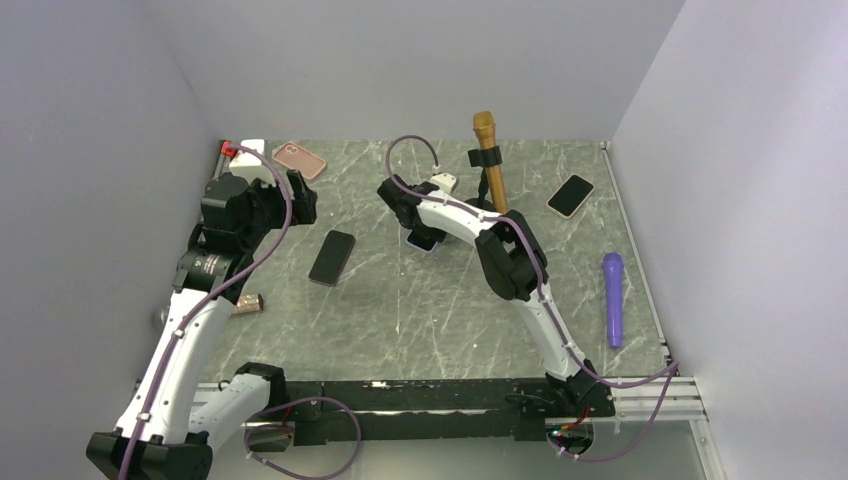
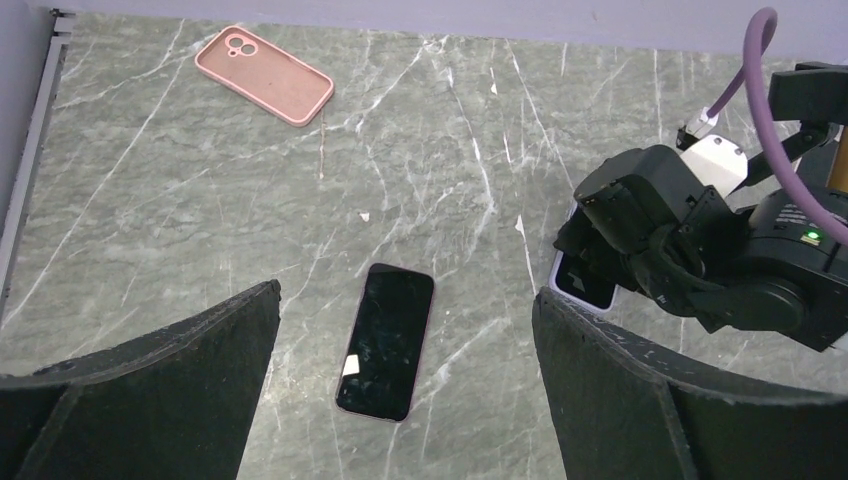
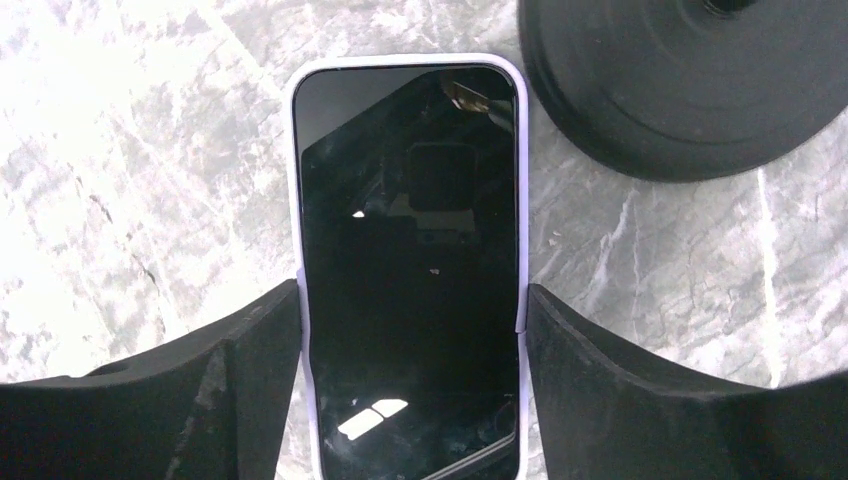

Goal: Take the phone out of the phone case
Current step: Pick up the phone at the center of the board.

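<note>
A phone with a dark screen (image 3: 410, 270) sits in a lavender case (image 3: 296, 200), lying flat on the marble table. My right gripper (image 3: 412, 330) is shut on it, one finger pressed against each long side of the case. In the top view the right gripper (image 1: 418, 230) is at the table's middle, with the cased phone (image 1: 424, 242) peeking out under it. It also shows in the left wrist view (image 2: 583, 285). My left gripper (image 2: 407, 295) is open and empty, hovering above the table at the left (image 1: 300, 200).
A bare black phone (image 2: 387, 341) (image 1: 332, 257) lies under the left gripper. An empty pink case (image 1: 299, 160) lies back left. Another phone (image 1: 570, 195) lies back right. A gold microphone (image 1: 488, 160) stands on a round black base (image 3: 690, 80). A purple microphone (image 1: 612, 298) lies right.
</note>
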Motion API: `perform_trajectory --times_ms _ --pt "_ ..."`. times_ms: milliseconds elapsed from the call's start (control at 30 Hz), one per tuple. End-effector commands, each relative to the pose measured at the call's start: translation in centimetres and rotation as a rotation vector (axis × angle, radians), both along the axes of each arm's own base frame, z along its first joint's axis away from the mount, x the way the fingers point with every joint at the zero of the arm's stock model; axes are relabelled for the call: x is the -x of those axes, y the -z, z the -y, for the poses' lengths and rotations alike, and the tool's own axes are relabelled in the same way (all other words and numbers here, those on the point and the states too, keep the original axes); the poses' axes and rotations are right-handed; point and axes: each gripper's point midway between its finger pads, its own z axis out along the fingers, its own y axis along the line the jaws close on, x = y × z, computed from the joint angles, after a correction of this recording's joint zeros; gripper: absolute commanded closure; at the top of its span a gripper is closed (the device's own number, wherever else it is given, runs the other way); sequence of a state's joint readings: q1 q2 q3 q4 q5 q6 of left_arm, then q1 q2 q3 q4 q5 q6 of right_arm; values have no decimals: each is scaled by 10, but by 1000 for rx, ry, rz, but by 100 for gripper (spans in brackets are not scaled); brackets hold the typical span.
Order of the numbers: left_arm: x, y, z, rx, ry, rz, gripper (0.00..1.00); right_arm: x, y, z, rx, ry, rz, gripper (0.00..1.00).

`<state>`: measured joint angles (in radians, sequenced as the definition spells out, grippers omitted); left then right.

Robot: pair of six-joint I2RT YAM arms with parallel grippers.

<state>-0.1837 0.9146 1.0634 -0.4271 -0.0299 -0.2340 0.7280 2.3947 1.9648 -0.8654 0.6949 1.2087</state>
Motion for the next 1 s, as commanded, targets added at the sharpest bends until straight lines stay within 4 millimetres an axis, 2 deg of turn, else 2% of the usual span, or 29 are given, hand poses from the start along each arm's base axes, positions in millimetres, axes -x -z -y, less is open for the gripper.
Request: perform_trajectory --times_ms 0,67,133,200,300,400,433,500,567,700,800,967 --pt "-7 -3 0 6 -6 18 1 17 27 -11 -28 -181 -121 37" --pt "-7 -3 -3 -6 -17 21 1 18 19 -18 -34 -287 -109 43" --pt "-7 -2 -7 -17 -35 32 1 18 6 -25 -41 -394 -85 56" --pt "-8 0 -12 -32 -58 28 1 17 -12 -23 -24 -441 -44 75" --pt "-11 4 -11 -34 -59 10 1 17 -45 -34 -21 -558 46 88" --pt "-13 8 -9 -28 -49 -2 1 32 -75 -52 48 -738 127 100" --pt "-13 9 -8 -26 -47 -4 1 36 -84 -55 97 -791 157 100" --pt "-16 12 -8 -19 -43 -15 1 52 -88 -54 158 -880 189 100" --pt "-19 16 -6 2 -30 -32 0 67 -101 -55 148 -964 258 100" --pt "-27 28 1 67 15 -75 1 92 -108 -45 97 -1054 340 100" --pt "-34 44 27 139 164 -144 1 111 -120 -46 43 -1142 403 100" --pt "-31 75 101 359 574 -313 1 145 -141 -44 -20 -1297 487 100"
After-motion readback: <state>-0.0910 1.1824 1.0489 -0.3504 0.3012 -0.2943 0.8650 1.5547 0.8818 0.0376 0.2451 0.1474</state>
